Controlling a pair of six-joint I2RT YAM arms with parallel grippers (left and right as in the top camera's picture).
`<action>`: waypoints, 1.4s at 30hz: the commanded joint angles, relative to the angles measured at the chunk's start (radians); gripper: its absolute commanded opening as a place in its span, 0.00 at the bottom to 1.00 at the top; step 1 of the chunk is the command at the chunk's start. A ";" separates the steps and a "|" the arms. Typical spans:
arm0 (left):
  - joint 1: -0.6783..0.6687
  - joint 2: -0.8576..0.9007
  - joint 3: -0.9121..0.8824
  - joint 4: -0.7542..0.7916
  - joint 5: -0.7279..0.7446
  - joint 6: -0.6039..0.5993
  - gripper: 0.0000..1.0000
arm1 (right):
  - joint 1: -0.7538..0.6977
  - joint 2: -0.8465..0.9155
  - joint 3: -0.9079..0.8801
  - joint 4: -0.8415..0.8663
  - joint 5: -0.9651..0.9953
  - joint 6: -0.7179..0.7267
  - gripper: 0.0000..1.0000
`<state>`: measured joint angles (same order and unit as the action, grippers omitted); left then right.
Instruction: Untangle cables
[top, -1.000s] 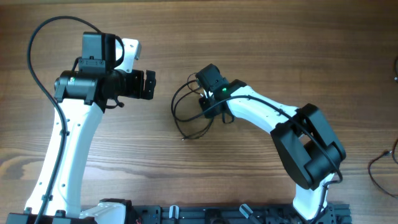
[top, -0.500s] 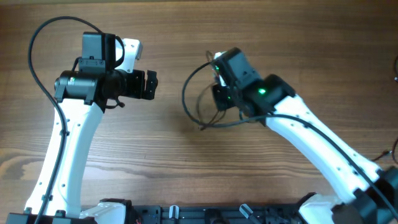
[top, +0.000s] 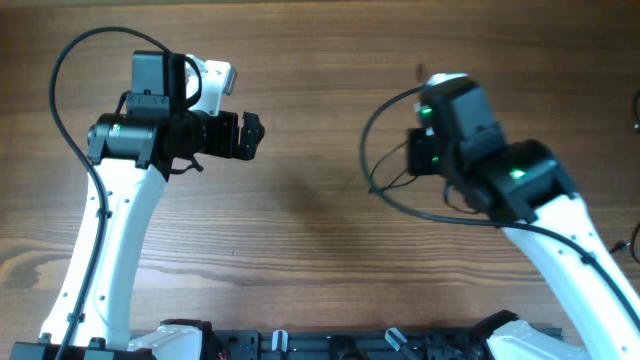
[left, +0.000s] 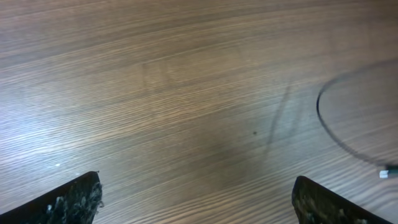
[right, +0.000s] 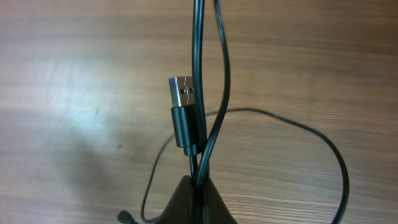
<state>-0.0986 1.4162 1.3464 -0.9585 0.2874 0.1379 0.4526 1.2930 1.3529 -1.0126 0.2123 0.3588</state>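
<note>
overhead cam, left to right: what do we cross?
left arm → left fingers, open → cable, hanging in a loop → right arm. The right fingers overlap the cable in this view, so they are left out of the order.

Worktop (top: 320, 60): brown wood-grain surface, grain running left to right. A black rail (top: 340, 346) sits along its near edge.

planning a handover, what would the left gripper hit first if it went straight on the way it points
Likely the bare table top; the left gripper points mostly down. Relative height is unclear, so it could miss.
</note>
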 joint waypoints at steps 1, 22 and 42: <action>-0.012 -0.018 -0.005 -0.004 0.074 0.011 1.00 | -0.112 -0.027 0.014 0.006 0.027 0.006 0.04; -0.066 -0.018 -0.005 0.002 0.090 0.005 1.00 | -0.542 -0.016 0.022 0.245 -0.106 -0.101 0.04; -0.108 -0.018 -0.005 0.007 0.089 0.005 1.00 | -0.492 0.373 -0.050 0.074 -0.083 0.187 0.47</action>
<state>-0.1978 1.4162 1.3464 -0.9535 0.3653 0.1375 -0.0669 1.6485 1.3289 -0.9428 0.0719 0.4397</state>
